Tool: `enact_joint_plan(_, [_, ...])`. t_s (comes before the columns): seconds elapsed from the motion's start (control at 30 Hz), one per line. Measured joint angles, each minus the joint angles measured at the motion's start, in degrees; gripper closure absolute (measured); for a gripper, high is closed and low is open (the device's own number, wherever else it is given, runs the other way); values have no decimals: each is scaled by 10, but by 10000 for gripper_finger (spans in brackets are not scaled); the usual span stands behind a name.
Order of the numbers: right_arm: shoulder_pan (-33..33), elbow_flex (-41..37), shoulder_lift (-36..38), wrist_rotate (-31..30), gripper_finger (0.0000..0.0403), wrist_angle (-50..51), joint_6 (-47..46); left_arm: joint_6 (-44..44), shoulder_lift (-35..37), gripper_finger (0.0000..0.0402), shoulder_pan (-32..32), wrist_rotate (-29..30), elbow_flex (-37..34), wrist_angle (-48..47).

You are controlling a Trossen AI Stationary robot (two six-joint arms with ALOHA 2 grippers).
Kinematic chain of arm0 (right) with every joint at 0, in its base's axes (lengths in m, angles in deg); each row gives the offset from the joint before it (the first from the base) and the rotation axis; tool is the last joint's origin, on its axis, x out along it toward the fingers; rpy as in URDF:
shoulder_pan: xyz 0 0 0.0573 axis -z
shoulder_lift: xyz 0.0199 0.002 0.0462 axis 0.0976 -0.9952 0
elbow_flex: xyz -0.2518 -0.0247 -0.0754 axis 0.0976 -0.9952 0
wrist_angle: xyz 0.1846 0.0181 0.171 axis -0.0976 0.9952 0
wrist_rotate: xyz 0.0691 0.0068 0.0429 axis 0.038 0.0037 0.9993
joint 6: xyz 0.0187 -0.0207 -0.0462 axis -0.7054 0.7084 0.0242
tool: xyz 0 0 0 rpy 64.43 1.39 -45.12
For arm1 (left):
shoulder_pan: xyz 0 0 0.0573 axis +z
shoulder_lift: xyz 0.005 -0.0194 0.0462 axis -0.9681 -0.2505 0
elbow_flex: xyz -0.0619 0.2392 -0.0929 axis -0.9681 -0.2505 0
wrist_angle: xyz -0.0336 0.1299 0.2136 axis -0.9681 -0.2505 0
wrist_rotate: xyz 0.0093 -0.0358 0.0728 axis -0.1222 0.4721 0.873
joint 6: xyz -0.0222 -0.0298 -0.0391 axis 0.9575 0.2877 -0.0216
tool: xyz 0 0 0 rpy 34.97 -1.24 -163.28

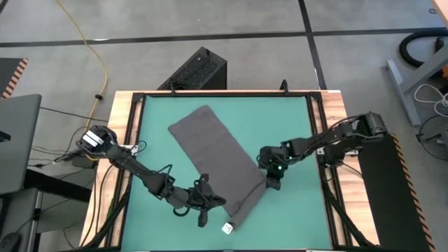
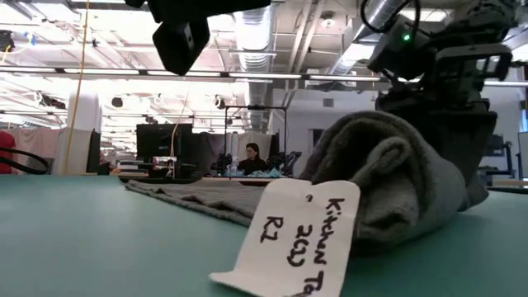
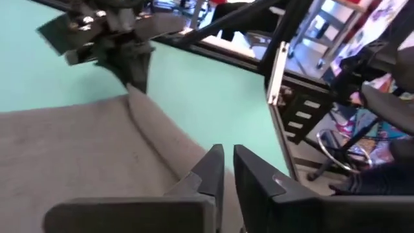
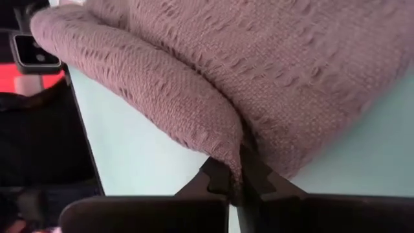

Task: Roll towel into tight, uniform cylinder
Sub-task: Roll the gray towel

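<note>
The dark grey towel [image 1: 210,150] lies slantwise on the green mat [image 1: 287,126], its far part flat. Its near end is turned over into a loose roll [image 2: 396,173], and a white tag [image 2: 297,239] sticks out of the roll and rests on the mat. My right gripper [image 4: 236,171] is at the roll's right end [image 1: 269,180], shut on cloth. My left gripper [image 1: 210,204] is high above the table, short of the roll's left end. Its fingers [image 3: 228,162] are nearly together over the towel, with nothing showing between them. My right gripper pinches the turned-over fold of the towel [image 4: 226,152] between its two fingers, at the roll's right end. The fingers come slanting down from the table's right side. The fold stands raised off the flat cloth; the rest of the towel lies on the mat. My left gripper hovers short of the roll's left edge [image 3: 187,168]; its fingers do not touch the cloth.
A black frame rail [image 1: 318,126] runs along each side of the mat and shows close by in the left wrist view [image 3: 278,71]. A black box [image 1: 196,70] sits on the floor beyond the far edge. Bare mat lies left of the towel [image 1: 154,161].
</note>
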Motion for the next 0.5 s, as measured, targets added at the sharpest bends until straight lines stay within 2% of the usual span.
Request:
enact_joint_plan(0.1, [16, 0, 0, 6, 377, 13, -8, 5, -6, 355, 0, -3, 1, 16])
enact_joint_plan(0.2, [26, 0, 0, 7, 380, 23, -15, 8, -50, 332, 0, -8, 20, 31])
enact_joint_plan(0.3, [30, 0, 0, 7, 379, 28, -20, -8, -125, 315, 8, -40, 90, 41])
enact_joint_plan(0.4, [34, 0, 0, 9, 377, 27, -29, -30, -183, 305, 22, -77, 188, -41])
enact_joint_plan(0.5, [34, 0, 0, 12, 377, 28, -29, 1, -215, 301, 32, -81, 297, -236])
